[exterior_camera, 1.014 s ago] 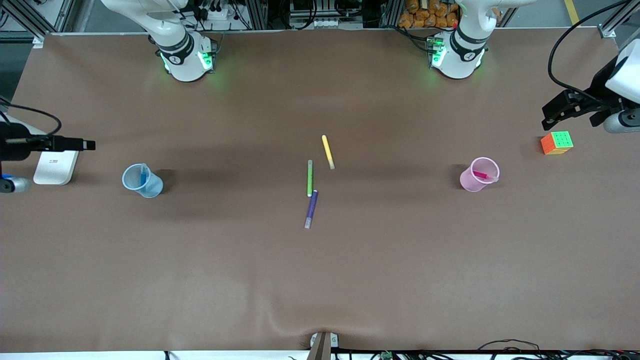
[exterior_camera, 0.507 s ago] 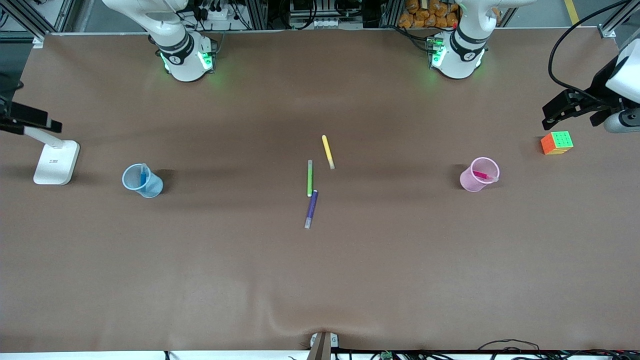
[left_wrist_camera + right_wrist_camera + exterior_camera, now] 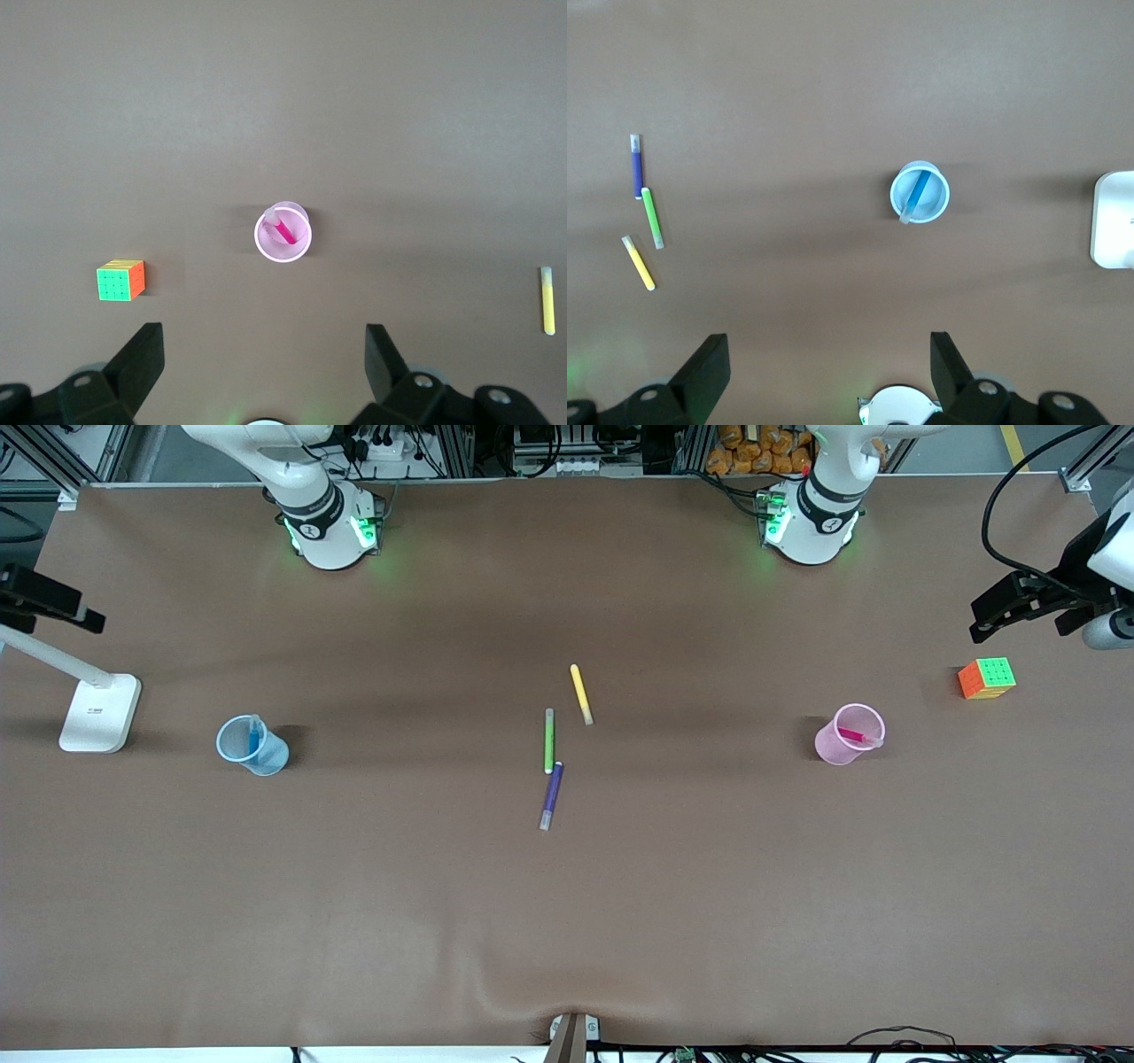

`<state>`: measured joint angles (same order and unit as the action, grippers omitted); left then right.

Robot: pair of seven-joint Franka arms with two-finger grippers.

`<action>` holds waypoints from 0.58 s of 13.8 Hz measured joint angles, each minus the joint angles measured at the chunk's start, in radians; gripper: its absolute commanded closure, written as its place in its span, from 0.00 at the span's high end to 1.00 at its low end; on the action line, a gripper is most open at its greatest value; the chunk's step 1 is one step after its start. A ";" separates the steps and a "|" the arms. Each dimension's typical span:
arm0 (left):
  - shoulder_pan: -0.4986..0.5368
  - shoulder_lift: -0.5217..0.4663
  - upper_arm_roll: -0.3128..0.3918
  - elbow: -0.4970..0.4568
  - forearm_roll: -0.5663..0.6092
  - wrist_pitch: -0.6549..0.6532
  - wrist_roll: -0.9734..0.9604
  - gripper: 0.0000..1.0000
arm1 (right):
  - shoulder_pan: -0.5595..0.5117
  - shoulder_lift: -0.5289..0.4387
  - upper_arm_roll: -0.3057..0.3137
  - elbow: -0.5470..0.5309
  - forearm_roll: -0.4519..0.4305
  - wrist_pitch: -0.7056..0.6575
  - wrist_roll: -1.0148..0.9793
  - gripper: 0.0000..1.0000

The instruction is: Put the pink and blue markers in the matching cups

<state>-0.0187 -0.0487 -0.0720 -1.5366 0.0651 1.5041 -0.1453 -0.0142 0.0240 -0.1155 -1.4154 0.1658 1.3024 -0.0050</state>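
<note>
High over the table ends, the left gripper (image 3: pixel 264 354) and right gripper (image 3: pixel 828 363) hang with jaws wide, holding nothing; pink marker (image 3: pixel 854 736) stands in pink cup (image 3: pixel 837 753), blue marker (image 3: pixel 253 737) in blue cup (image 3: pixel 266 760).

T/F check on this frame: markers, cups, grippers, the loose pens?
1. The pink marker stands in the pink cup. True.
2. The blue marker lies on the table beside the blue cup. False: it is in the blue cup.
3. The left gripper holds a pen. False: it is open and empty, up over the table near the cube.
4. The green pen, yellow pen and purple pen lie on the table between the cups. True.
5. The right gripper is open. True.
</note>
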 measured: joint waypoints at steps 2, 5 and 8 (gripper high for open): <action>0.000 0.000 0.000 0.017 0.000 -0.012 0.001 1.00 | 0.000 -0.025 0.005 -0.036 -0.001 0.013 0.030 1.00; -0.001 0.000 -0.002 0.022 0.000 -0.019 0.003 1.00 | 0.002 -0.039 0.016 -0.047 -0.001 0.023 0.114 1.00; -0.002 0.000 -0.004 0.022 0.000 -0.022 0.003 1.00 | 0.008 -0.041 0.026 -0.049 -0.008 0.030 0.125 1.00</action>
<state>-0.0209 -0.0488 -0.0764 -1.5149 0.0650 1.4819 -0.1422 -0.0064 -0.0166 -0.0895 -1.4642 0.1574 1.3321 0.1198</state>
